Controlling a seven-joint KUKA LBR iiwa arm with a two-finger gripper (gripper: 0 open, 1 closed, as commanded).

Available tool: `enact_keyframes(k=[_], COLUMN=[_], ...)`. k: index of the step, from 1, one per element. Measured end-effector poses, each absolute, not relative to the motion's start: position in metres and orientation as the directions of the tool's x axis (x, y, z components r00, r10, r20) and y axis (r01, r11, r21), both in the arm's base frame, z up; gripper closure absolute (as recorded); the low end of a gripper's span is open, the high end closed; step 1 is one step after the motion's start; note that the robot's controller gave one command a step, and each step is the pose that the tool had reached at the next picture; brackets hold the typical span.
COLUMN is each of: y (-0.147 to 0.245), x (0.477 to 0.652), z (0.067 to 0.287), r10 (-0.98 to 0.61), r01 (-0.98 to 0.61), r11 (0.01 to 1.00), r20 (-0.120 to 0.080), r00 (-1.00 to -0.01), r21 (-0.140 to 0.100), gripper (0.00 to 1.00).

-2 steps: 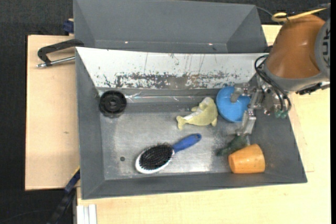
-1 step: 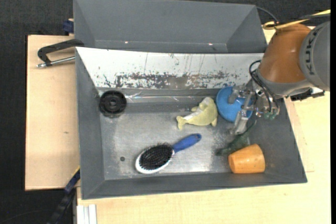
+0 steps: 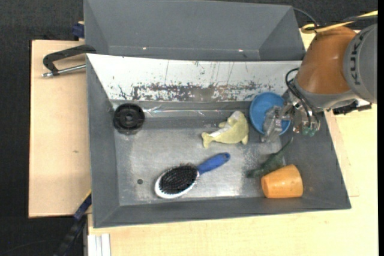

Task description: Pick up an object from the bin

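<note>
My gripper [image 3: 275, 124] hangs at the bin's right side, its metal fingers in front of a round blue disc-like thing [image 3: 262, 110] that leans at the back right. Left of it lies a pale yellow soft toy [image 3: 230, 132]. Below the gripper a dark green toy [image 3: 268, 165] rests against an orange cup [image 3: 282, 181] lying on its side at the front right. Nothing visible sits between the fingers.
A hairbrush [image 3: 187, 176] with a blue handle and white head with black bristles lies at the front middle. A black round cap [image 3: 128, 117] sits at the back left. The arm with its orange cover comes in over the right rim.
</note>
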State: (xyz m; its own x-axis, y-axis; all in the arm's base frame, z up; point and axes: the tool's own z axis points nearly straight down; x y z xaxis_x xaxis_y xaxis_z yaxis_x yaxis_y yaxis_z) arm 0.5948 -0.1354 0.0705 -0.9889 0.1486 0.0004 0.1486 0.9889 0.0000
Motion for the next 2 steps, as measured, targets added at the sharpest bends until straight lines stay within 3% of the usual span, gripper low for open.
enact_keyframes(k=[1, 2], y=[-0.129, -0.141], x=[0.601, 0.604], z=[0.199, 0.289], r10=[0.092, -0.200], r01=[0.092, -0.200], r11=[0.996, 0.980], r20=[-0.016, -0.013], r00=[-0.996, -0.980], r21=[-0.002, -0.005], gripper=[1.00, 1.00])
